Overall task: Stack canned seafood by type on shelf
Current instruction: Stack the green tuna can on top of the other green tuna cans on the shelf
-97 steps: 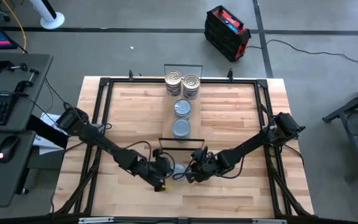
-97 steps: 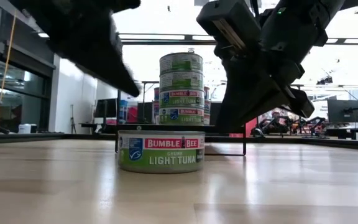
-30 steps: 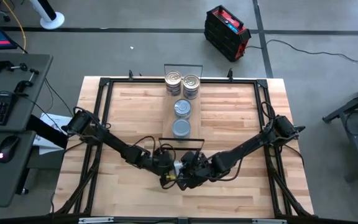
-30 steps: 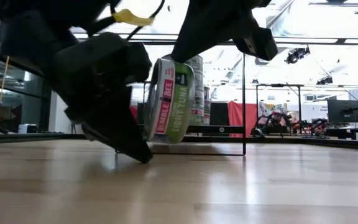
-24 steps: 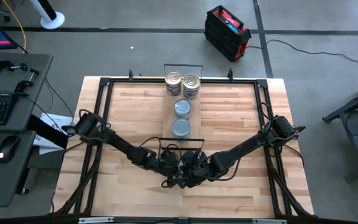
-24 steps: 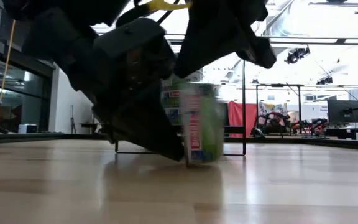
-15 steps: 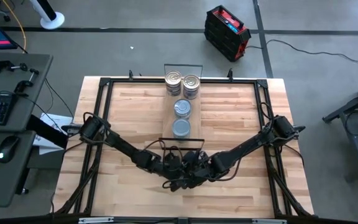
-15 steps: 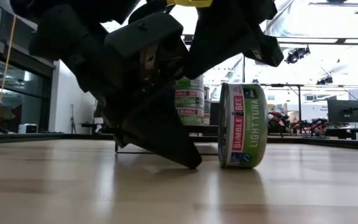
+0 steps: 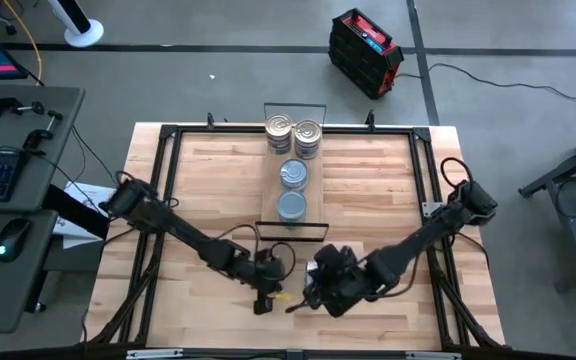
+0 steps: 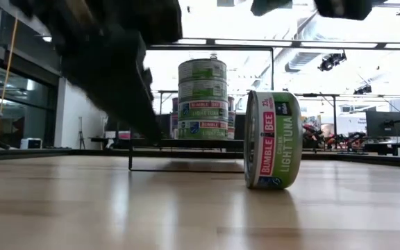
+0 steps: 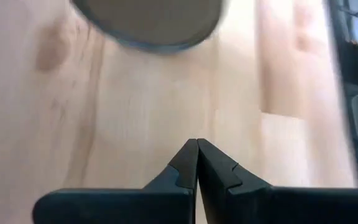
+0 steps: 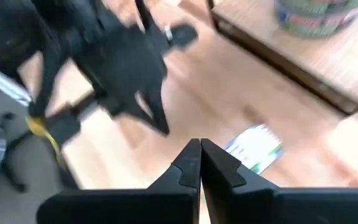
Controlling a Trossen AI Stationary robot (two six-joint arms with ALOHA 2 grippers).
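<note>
A Bumble Bee light tuna can stands on its edge on the tabletop, between the empty, closed left gripper and right gripper; stacked cans sit on the shelf beyond them.

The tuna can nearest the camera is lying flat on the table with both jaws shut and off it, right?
Not flat: the tuna can stands on its edge on the table, as the low view shows. The rest holds: the left gripper and right gripper are shut and off it.
</note>
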